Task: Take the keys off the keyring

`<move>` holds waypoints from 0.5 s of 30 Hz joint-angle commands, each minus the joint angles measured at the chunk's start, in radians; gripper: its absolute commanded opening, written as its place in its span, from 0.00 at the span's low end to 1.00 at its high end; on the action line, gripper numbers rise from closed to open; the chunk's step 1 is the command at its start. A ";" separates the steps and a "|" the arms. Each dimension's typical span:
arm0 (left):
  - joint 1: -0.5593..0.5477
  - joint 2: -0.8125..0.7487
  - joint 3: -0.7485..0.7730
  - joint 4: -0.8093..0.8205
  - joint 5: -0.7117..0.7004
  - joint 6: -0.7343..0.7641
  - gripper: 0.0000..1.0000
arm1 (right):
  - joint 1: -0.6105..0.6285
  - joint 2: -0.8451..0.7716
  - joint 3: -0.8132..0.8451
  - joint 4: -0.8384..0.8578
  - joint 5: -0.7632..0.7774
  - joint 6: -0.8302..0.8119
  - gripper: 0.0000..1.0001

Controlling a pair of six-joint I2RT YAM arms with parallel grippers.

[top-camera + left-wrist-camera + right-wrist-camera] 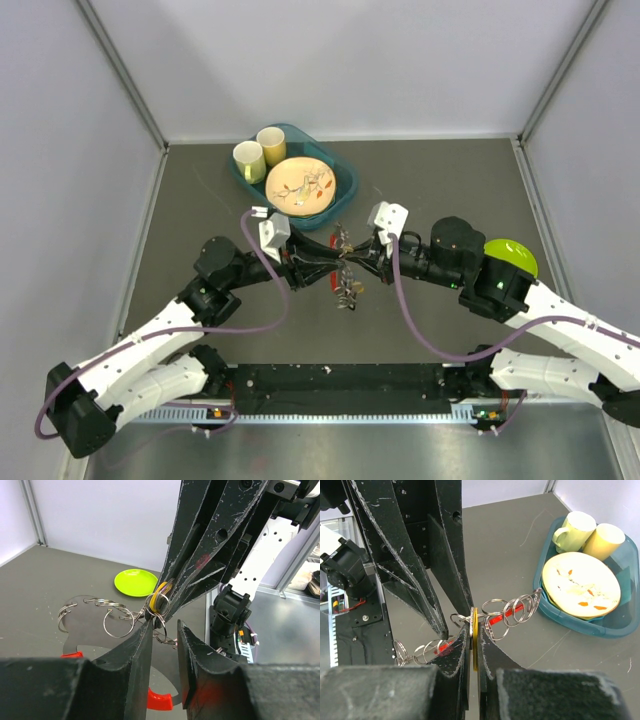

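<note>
The keyring is a chain of thin metal rings [515,611] with a red curved clip [506,615] showing behind it, held above the table at mid-scene [346,285]. My right gripper [474,630] is shut on a yellow-headed key [475,645] that hangs on the rings. My left gripper [164,630] is open. Its fingertips [146,630] sit just below the yellow key [161,591] and the right gripper's fingers, with a ring and a bit of chain between them. More rings [119,622] hang to the left. The two grippers meet tip to tip in the top view [344,262].
A teal tray [346,188] at the back holds a peach plate [300,186] and two yellow cups [249,160]. A lime-green plate [512,254] lies at the right, partly under the right arm. It also shows in the left wrist view [135,581].
</note>
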 commanded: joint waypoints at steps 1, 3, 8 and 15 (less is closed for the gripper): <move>-0.007 0.000 -0.010 0.060 -0.019 0.028 0.31 | -0.001 -0.017 0.059 0.089 -0.018 0.034 0.00; -0.009 0.005 -0.013 0.063 -0.024 0.031 0.31 | -0.001 -0.019 0.057 0.094 -0.024 0.039 0.00; -0.010 0.011 -0.019 0.069 -0.032 0.036 0.28 | -0.003 -0.029 0.051 0.108 -0.030 0.042 0.00; -0.012 0.014 -0.016 0.054 -0.035 0.039 0.26 | -0.003 -0.049 0.036 0.120 -0.033 0.045 0.00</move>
